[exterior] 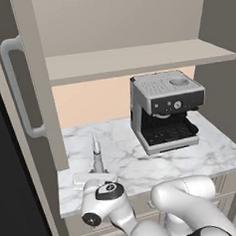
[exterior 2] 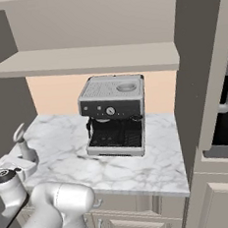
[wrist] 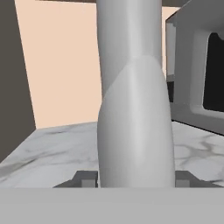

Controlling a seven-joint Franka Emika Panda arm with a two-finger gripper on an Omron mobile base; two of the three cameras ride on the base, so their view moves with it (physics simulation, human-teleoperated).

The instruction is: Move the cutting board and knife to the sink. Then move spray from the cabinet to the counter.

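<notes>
Spray stood upright closest to your hand camera, between gripper fingertips at its base. You could not tell whether jaws gripped bottle or stood just clear of it. Bottle rested on counter near front left corner, beside open cabinet door. Espresso machine sat toward back right, well apart.

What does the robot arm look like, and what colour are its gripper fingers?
The arm is glossy white, built of thick rounded links, with dark joint caps; one round black cap carries a small white mark. The gripper has a flat white body and two small dark grey, blocky finger tips. No cables show.
</notes>
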